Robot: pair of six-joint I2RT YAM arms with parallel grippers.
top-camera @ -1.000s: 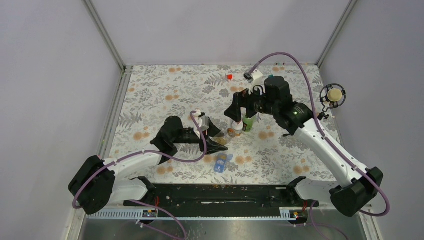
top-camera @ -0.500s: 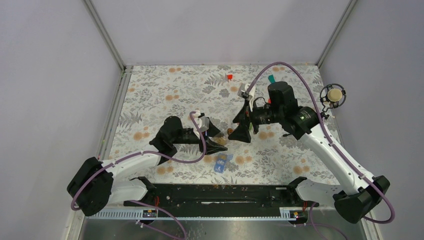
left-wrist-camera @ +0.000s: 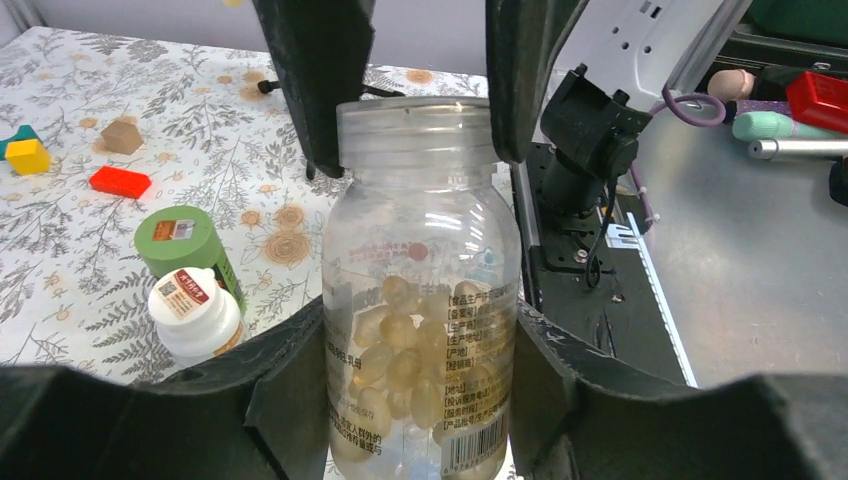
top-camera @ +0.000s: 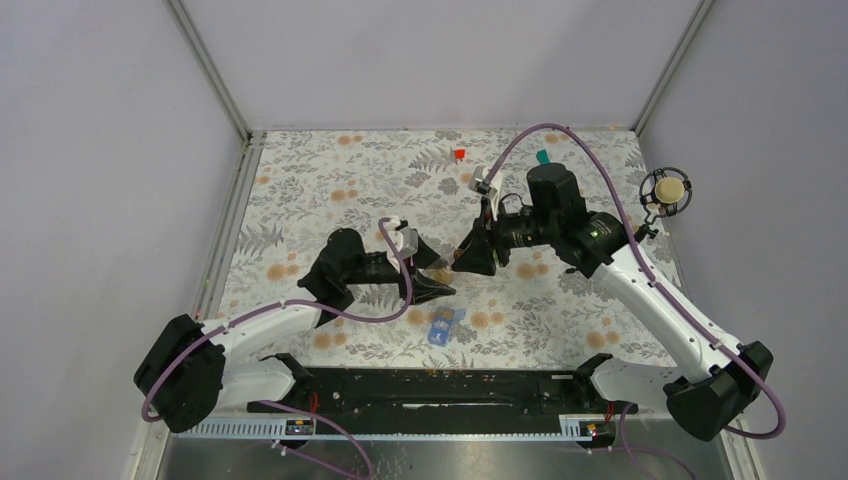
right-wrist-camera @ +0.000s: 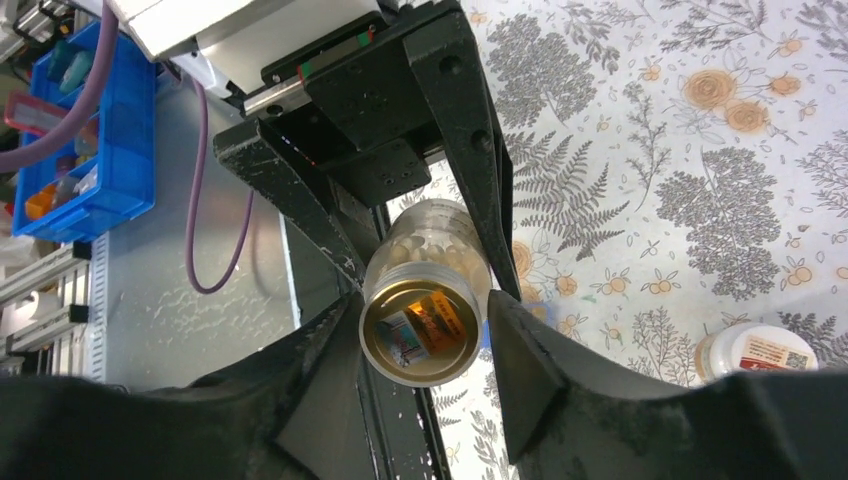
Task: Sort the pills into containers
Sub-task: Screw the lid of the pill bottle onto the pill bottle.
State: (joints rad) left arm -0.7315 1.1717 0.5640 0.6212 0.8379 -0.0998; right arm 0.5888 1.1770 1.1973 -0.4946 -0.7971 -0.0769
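Nearest my bases, the blue pill box [top-camera: 445, 325] lies flat on the flowered table [top-camera: 320, 190]. It sits just on the near side of my left pincer [left-wrist-camera: 420, 340] and apart from it, and neither pincer touches it.

My left pincer is closed to the width of a clear bottle [left-wrist-camera: 420, 230]. Its two fingers are clamped on the lower half, one on each side. The bottle's top points away from that wrist, toward my right arm. Pale yellow capsules [left-wrist-camera: 400, 350] fill the lower part of the bottle, between the left pincer's fingers.

At the bottle's far end my right pincer [right-wrist-camera: 425, 318] meets it head-on. Its jaws are narrowed to the width of the clear cap, one finger on each side. Both wrist views show them pressed against the cap's rim, so the bottle is gripped from both ends.

Beyond the joined pincers and off to one side, two smaller bottles stand upright on the table just beside each other: a green-capped bottle [left-wrist-camera: 180, 240] and a white-capped bottle [left-wrist-camera: 190, 300].

Farther out, well apart from either pincer, lie a red block [left-wrist-camera: 118, 181], a brown block [left-wrist-camera: 122, 137] and a yellow block [left-wrist-camera: 27, 155], the yellow one right against a teal block.
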